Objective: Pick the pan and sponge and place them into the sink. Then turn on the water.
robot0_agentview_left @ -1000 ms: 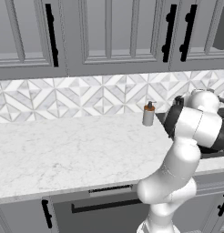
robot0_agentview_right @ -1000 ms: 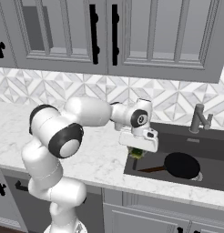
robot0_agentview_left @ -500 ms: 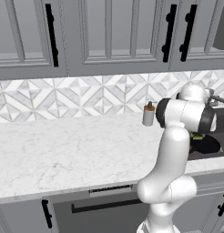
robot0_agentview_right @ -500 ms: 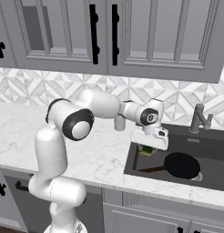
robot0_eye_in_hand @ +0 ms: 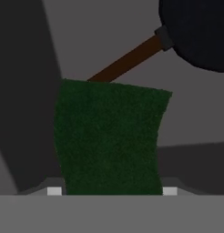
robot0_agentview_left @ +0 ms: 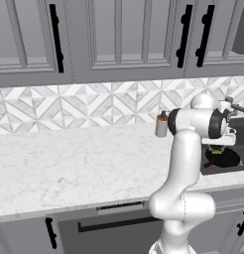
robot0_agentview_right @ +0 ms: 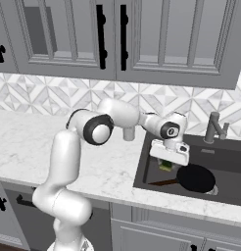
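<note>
Now, status at this frame:
gripper: over left part of sink, fingers pinched on the sponge, one each side, approx mid-width.
sponge: held, hanging above sink floor, dark green face toward hand cam; yellow-green edge peeks under the hand in right base view.
sponge handling (judged): light, soft; sides bow in slightly under the pinch, so it squashes. Won't break, low slip risk. Side-to-side grip across narrow width looks adequate.
pan: already in sink, lying flat nr front edge, right of gripper; brown handle points left toward sink's front-left corner, passing under/near the sponge.
pan handling (judged): rigid, heavier, handle thin; no regrip needed.
faucet: back rim of sink, lever side-mounted, no water running.
bottle: small, on counter nr backsplash, left of sink.
next (judged): release sponge clear of pan handle, then go to lever.
</note>
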### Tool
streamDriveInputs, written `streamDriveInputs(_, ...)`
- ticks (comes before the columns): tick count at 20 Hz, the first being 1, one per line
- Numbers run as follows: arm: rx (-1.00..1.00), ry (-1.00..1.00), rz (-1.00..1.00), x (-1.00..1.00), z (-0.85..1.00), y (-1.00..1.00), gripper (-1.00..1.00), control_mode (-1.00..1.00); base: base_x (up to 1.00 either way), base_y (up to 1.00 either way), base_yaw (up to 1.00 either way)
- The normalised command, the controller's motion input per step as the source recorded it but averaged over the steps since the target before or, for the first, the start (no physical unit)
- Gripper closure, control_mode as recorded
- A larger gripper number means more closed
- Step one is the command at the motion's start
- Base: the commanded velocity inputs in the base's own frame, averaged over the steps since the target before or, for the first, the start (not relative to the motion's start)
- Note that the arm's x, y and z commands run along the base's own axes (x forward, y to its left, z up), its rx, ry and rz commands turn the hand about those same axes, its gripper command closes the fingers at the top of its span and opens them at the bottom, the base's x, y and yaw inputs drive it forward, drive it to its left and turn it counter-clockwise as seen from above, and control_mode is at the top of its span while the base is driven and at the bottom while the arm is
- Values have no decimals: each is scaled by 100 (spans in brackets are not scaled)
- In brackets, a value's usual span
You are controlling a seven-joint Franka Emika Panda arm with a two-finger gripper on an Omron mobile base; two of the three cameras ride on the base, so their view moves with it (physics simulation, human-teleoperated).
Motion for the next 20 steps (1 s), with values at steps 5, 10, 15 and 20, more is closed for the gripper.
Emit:
streamDriveInputs(5, 0, 0, 0, 26, -35, -21, 100, -100, 0, 0, 0)
streamDriveInputs(10, 0, 0, 0, 19, -33, -10, 100, -100, 0, 0, 0)
streamDriveInputs(15, 0, -1, 0, 19, -39, -11, 100, -100, 0, 0, 0)
streamDriveInputs(20, 0, -5, 0, 24, -31, -16, 100, -100, 0, 0, 0)
